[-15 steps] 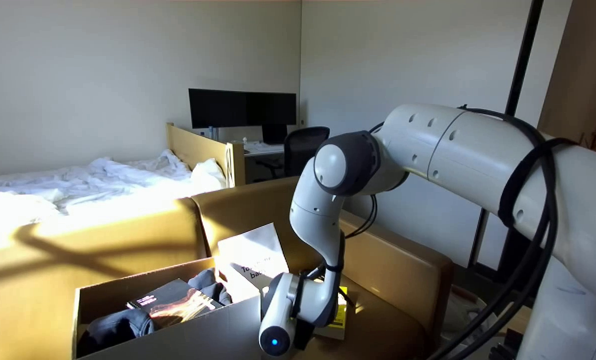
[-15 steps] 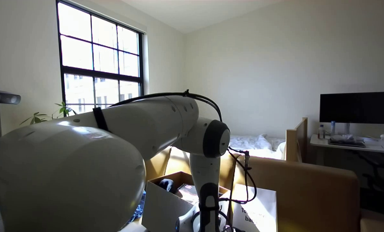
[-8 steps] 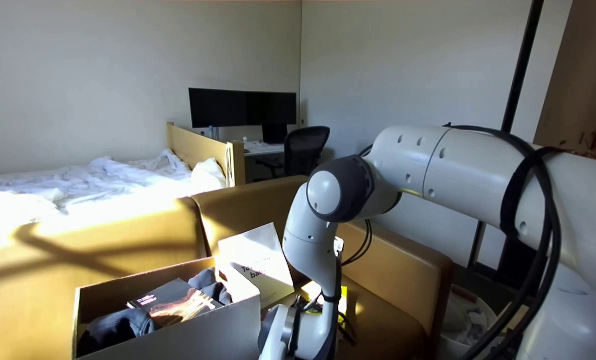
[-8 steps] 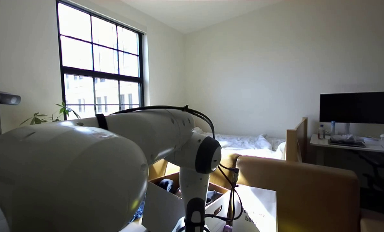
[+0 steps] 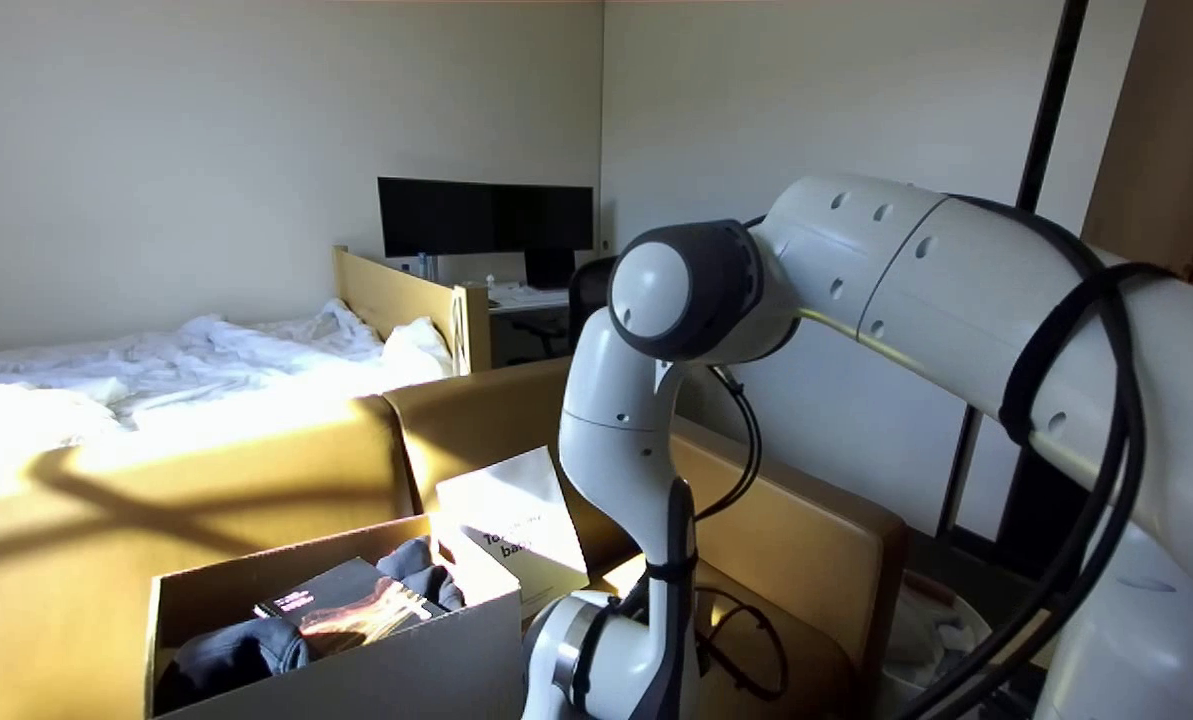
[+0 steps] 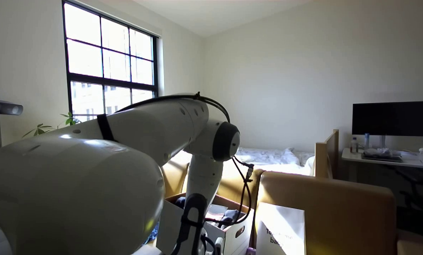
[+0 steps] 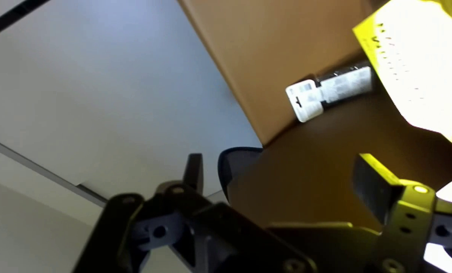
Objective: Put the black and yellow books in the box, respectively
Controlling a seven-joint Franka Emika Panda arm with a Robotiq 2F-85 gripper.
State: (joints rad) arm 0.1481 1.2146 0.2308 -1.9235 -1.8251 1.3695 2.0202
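The black book [image 5: 356, 605] lies inside the box [image 5: 386, 675], on top of dark cloth, its cover streaked with orange and white. In the wrist view the yellow book [image 7: 407, 68] shows at the upper right, much of its cover washed out by sunlight. My gripper [image 7: 280, 168] stands open there, its fingers wide apart with nothing between them, and the yellow book lies beyond and to the right. In both exterior views the arm's wrist covers the area beside the box, and the gripper itself is out of sight.
A white printed panel [image 5: 511, 530] leans on the sofa [image 5: 796, 490] beside the box. A black package with a white label [image 7: 343, 85] rests against the sofa near the yellow book. Cables [image 5: 746, 640] loop from the arm. Dark clothing [image 5: 236, 655] fills part of the box.
The arm first dipped, then rose above its earlier height, and its wrist turned. The yellow book, visible earlier beside the arm in an exterior view, is now hidden there.
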